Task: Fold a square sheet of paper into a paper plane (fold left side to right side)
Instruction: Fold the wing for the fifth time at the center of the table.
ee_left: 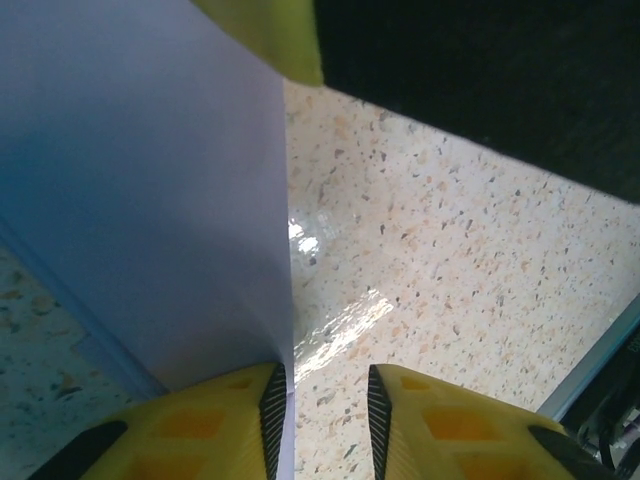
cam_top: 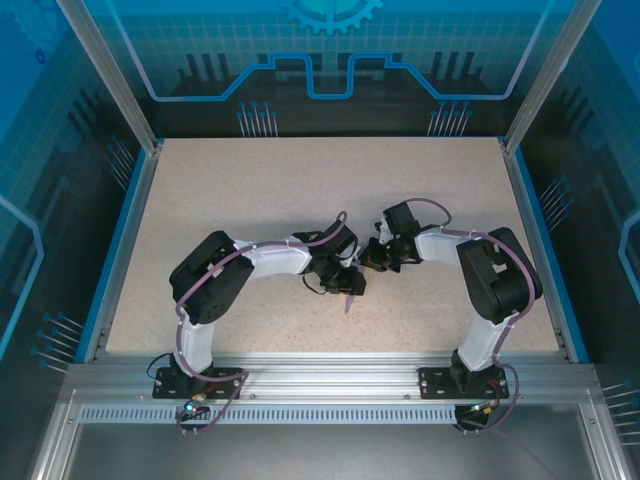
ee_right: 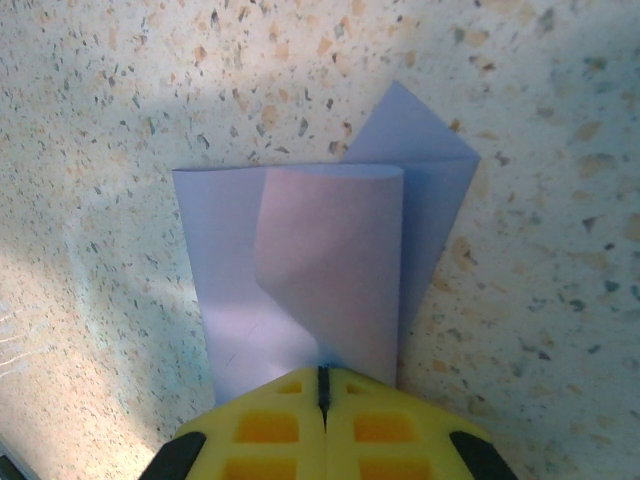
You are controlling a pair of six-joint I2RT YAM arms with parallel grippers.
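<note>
Top external view: the two arms bend inward from their bases at the near edge of the speckled desk (cam_top: 250, 190) and meet near its middle. The left arm (cam_top: 215, 275) reaches in from the left and the right arm (cam_top: 495, 270) from the right, their wrists just beside each other. A small sliver of the pale lavender paper (cam_top: 350, 301) pokes out below the left wrist; from this height I cannot tell how either set of jaws stands. Left wrist view: the paper (ee_left: 150, 200) rises as a broad, smooth sheet across the left half, its straight right edge running down into the gap of the left jaws. The two yellow fingers stand apart with bare desk showing between them. The paper's edge lies against the inner pad of the finger on the left of the view (ee_left: 200, 435), apart from the other finger (ee_left: 450, 430), so the left jaws are partly open and clamp nothing. At the top, a blurred yellow-green tip (ee_left: 265, 35) and a dark body (ee_left: 480, 90) sit close to the paper. Right wrist view: the right jaws are fully closed, the yellow fingers (ee_right: 260, 435) pressed together with no gap, pinching the near edge of the paper (ee_right: 330, 270). The paper is folded in layers here: a flap curls over the middle, a flat layer shows on the left, and a pointed corner sticks out to the upper right. The speckled desk (ee_right: 120, 100) lies behind it.
</note>
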